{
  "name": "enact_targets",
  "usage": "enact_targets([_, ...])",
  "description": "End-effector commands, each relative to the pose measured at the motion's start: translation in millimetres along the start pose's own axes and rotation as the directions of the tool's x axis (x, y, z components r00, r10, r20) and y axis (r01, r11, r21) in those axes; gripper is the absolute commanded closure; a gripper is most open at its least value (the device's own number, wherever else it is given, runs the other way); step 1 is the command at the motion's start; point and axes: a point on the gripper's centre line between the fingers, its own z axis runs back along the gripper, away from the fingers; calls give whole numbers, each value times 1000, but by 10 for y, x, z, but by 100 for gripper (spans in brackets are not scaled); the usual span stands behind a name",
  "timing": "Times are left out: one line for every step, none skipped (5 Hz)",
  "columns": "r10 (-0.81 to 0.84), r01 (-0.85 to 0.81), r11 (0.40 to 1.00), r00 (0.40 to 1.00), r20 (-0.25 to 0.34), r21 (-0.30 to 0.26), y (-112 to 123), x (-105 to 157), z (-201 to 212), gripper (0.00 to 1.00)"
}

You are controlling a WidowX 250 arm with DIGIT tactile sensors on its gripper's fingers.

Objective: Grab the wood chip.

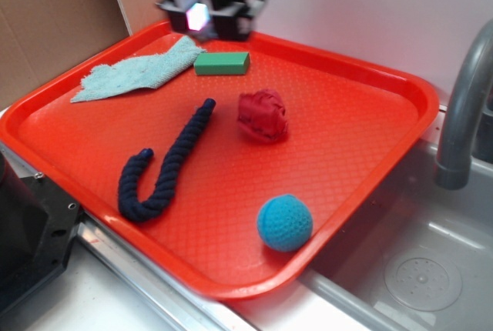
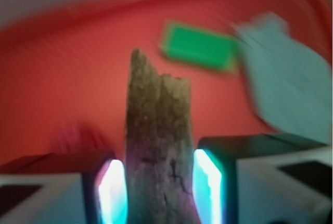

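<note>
In the wrist view my gripper [image 2: 158,193] is shut on the wood chip [image 2: 158,130], a rough brown-grey wedge that stands up between the two lit pads. The view is blurred. In the exterior view the gripper [image 1: 202,15] hangs above the far edge of the red tray [image 1: 362,154], raised off it, just behind the green block [image 1: 222,63]. The chip itself does not show in the exterior view. The green block also shows in the wrist view [image 2: 200,49], lying on the tray beyond the chip.
On the tray lie a light teal cloth [image 1: 139,73], a dark blue rope [image 1: 166,165], a red wrinkly wad [image 1: 263,115] and a blue crocheted ball [image 1: 285,223]. A grey tap [image 1: 466,108] and a sink [image 1: 424,269] are at the right. Cardboard stands at the back left.
</note>
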Motion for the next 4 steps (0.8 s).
enact_targets([-53, 54, 997, 999, 10, -48, 371, -267, 1094, 100])
enact_targets([-122, 122, 993, 993, 7, -8, 333, -310, 1160, 100])
enact_targets([-163, 163, 986, 987, -9, 12, 365, -275, 1165, 100])
enact_targets([-186, 185, 982, 982, 36, 31, 365, -272, 1181, 100])
